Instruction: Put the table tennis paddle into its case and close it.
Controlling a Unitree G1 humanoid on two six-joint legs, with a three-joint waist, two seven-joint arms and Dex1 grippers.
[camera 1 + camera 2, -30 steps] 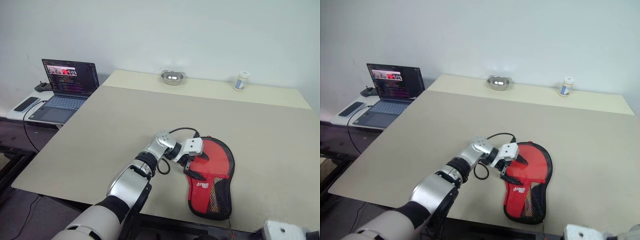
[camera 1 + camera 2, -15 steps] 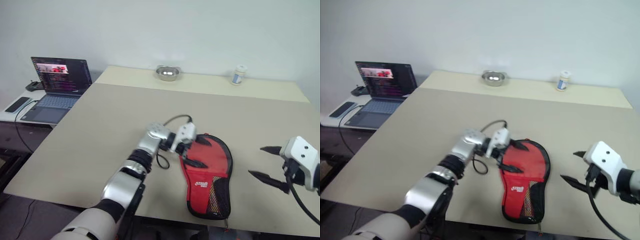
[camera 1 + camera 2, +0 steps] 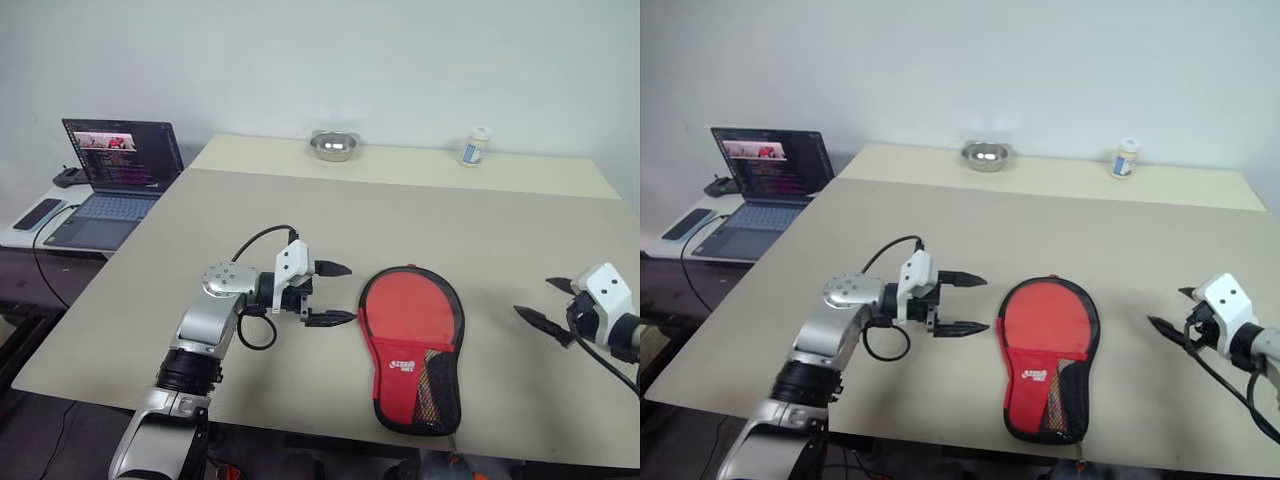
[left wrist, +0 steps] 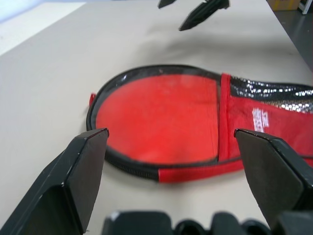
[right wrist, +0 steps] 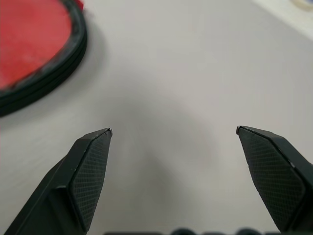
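The case [image 3: 412,340] lies flat near the table's front edge, red side up. Its round end points away from me and its black mesh pocket [image 3: 433,385] with a white logo faces the front edge. The table tennis paddle is hidden. My left gripper [image 3: 348,293] hovers open just left of the case's round end, pointing at it, with nothing between its fingers. The left wrist view looks onto the case [image 4: 161,117] between the wide-apart fingers [image 4: 83,171]. My right gripper [image 3: 535,298] is open and empty to the right of the case. The case's black rim [image 5: 49,63] shows in the right wrist view.
An open laptop [image 3: 115,170] and a phone [image 3: 45,212] sit on a low side table at the left. A steel bowl [image 3: 335,146] and a small white bottle [image 3: 477,146] stand on the paler table strip [image 3: 560,178] at the back by the wall.
My left gripper has drawn back to the left and lifted off the case, staying open. My right arm has come into view and now sits right of the case.
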